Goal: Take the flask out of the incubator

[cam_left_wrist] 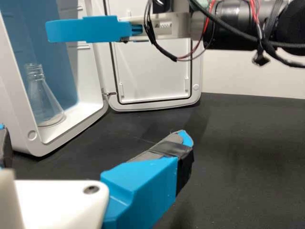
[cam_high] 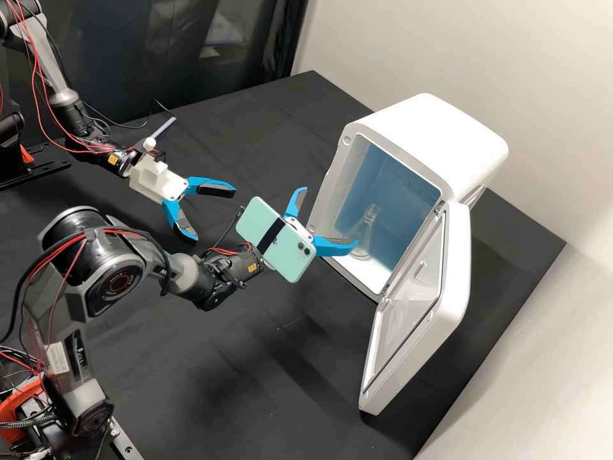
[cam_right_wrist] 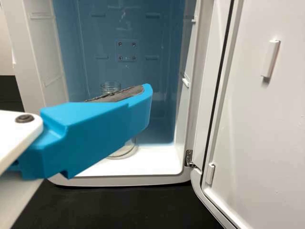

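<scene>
- Glass flask upright in incubator; whole from left wrist, part-hidden by finger from right wrist;
- right gripper spread at doorway; left gripper spread, farther back

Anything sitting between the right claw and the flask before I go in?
Nothing. The right wrist view shows only the claw's own blue finger before the flask; in the high view the open right claw sits at the opening, door swung aside.

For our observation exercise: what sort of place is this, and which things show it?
Probably a robotics laboratory: a black bench, a small white incubator standing open with a glass flask inside, and the right arm's blue-fingered hand in front of the opening.
</scene>
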Controlling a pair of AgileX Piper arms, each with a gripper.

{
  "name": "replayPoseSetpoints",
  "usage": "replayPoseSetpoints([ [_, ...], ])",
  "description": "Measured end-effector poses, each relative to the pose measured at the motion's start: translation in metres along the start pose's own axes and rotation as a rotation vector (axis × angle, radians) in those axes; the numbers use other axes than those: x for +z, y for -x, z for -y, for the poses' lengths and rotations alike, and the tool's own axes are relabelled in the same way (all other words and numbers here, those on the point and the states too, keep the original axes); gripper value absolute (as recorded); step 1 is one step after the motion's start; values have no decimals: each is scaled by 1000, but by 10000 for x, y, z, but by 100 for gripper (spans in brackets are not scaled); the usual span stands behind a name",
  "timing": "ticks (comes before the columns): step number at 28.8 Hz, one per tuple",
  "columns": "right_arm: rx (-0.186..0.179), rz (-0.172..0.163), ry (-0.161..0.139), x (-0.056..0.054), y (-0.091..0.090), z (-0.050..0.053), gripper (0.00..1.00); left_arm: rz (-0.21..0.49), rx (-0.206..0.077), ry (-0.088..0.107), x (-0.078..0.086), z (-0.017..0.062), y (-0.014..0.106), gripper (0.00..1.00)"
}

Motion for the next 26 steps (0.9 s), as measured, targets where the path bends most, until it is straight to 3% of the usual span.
replayPoseSetpoints([
  [9, -20, 75, 4, 289, -194, 104, 100, -2, 0, 0, -6, -1, 0, 100],
  [18, -26, 116, -2, 428, -423, 177, 100, -2, 0, 0, -6, -1, 0, 100],
  [26, -28, 144, 20, 478, -602, 193, 100, -2, 0, 0, -6, -1, 0, 100],
])
